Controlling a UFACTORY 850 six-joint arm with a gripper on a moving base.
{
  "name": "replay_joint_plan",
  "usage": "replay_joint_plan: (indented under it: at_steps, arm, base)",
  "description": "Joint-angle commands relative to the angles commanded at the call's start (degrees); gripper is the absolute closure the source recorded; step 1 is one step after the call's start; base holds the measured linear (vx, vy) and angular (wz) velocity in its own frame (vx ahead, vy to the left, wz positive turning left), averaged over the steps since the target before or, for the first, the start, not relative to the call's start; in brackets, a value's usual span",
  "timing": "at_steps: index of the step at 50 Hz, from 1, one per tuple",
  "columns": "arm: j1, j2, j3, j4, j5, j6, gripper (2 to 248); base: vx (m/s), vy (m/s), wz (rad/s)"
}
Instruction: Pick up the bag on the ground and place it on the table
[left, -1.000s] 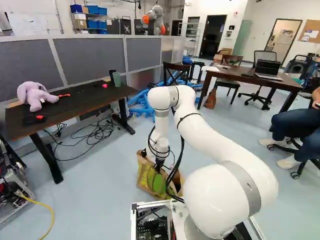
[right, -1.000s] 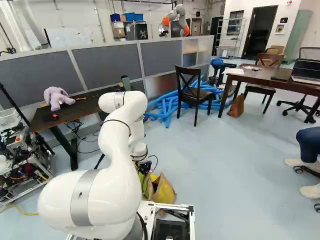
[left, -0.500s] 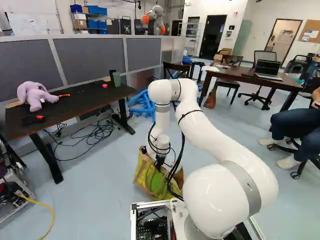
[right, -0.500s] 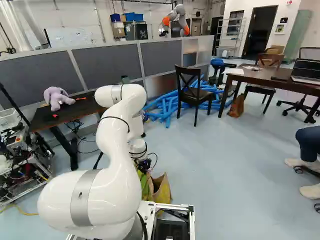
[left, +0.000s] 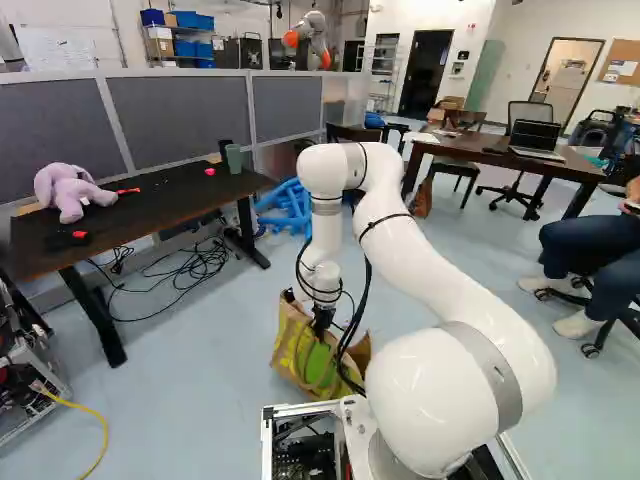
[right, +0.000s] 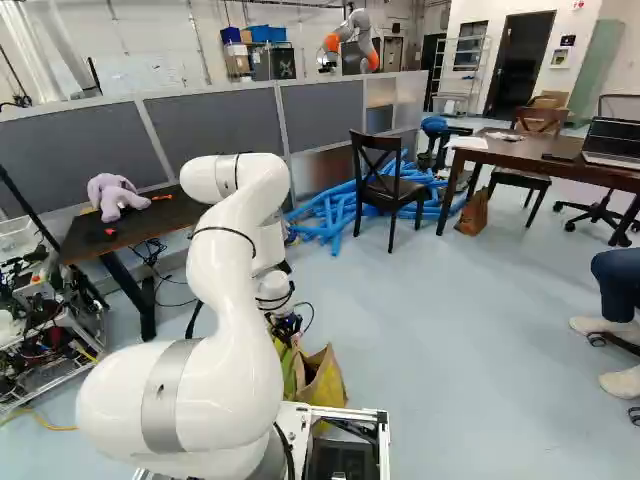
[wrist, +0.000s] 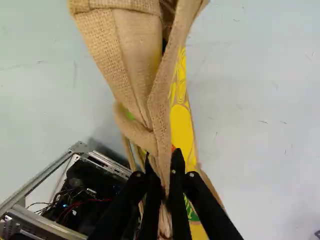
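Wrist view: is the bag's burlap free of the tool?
No, burlap of the bag runs down into the tool, with one finger on each side of it.

Has a glossy, rounded white arm, wide grey band, narrow black strap, looping black cables, black pincer with pale dots, silver-framed base.

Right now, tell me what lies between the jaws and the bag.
Nothing: the wrist view shows the jaws closed on the bag, its cloth pinched between them.
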Motion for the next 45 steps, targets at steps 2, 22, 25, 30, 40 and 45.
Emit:
replay_joint_plan:
  at_steps: [2, 22, 25, 30, 40, 45]
  arm:
    - [0.0, 0.47, 0.38, 0.42, -0.27, 0.0, 228]
    - [-0.13, 5.15, 3.93, 3.53, -3.32, 0.0, 228]
    - [-0.28, 5.85, 4.37, 3.62, -3.86, 0.0, 228]
    - [-0.68, 7.03, 5.06, 3.68, -4.71, 0.0, 228]
    - [-1.97, 9.38, 6.3, 3.7, -6.15, 0.0, 228]
    - [-2.77, 10.61, 6.92, 3.7, -6.57, 0.0, 228]
  base:
    - [0.0, 0.0, 0.0]
    - [0.0, 0.0, 0.0]
    - [0.0, 0.0, 0.0]
    - [0.0, 0.0, 0.0]
    - [0.0, 0.0, 0.0]
    - [0.0, 0.0, 0.0]
